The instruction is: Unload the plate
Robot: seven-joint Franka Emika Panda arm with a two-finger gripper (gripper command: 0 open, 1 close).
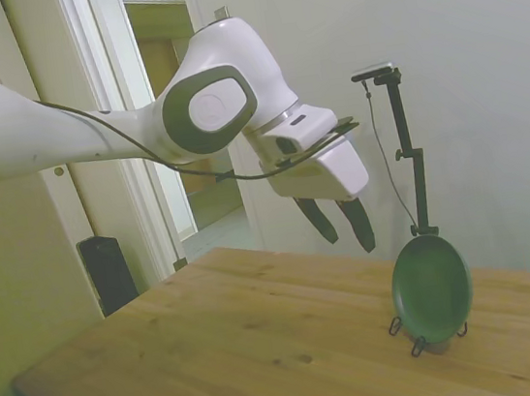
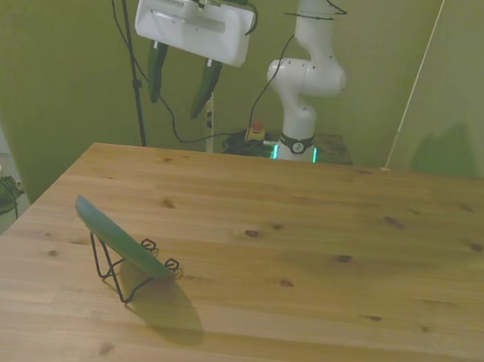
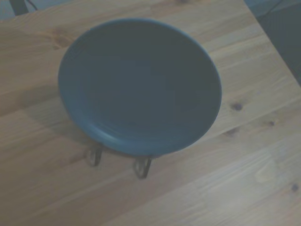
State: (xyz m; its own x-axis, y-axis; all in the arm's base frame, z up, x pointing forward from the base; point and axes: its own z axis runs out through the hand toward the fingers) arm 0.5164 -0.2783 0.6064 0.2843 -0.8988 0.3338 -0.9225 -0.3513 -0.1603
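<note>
The round dark green plate [image 1: 432, 289] leans tilted on a thin black wire stand [image 1: 417, 344] on the wooden table. In the front view the plate [image 2: 121, 240] shows edge-on near the front view's left, resting on the stand [image 2: 117, 276]. From the wrist the plate [image 3: 139, 87] shows in the upper middle of the picture, its face bare. My gripper [image 1: 344, 229] hangs high above the table, up and to the side of the plate, not touching it. Its two dark fingers [image 2: 204, 87] stand apart with nothing between them, so the gripper [image 2: 178, 95] is open.
The wooden table [image 2: 319, 268] stretches wide to the front view's right of the plate. The table's edge [image 2: 29, 209] lies close to the plate on the front view's left. A doorway and a black speaker [image 1: 109, 272] stand beyond the table.
</note>
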